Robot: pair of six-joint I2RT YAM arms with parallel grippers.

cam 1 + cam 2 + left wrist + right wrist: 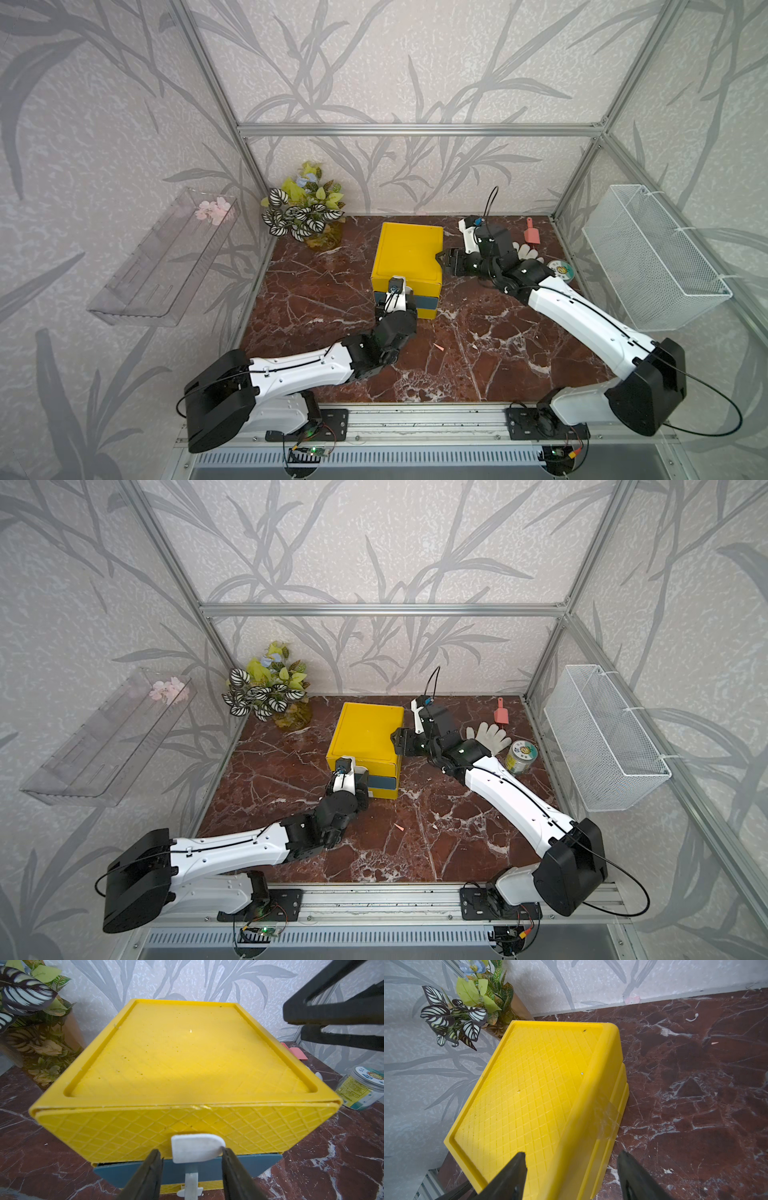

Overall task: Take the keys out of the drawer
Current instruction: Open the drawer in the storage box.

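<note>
The yellow drawer unit has its visible drawer fronts pushed in, so the keys appear in no view and I cannot tell where they lie. At the unit's front the left gripper is spread open around the white handle of the top drawer. One finger touches the handle's edge and the other stands just off it, so nothing is clamped. At the unit's right side the right gripper gapes wide and empty, one finger over the unit's top, the other beside its wall. To the right of the unit lie a white glove, a jar and a pink scoop, and a potted plant stands off its rear left corner
</note>
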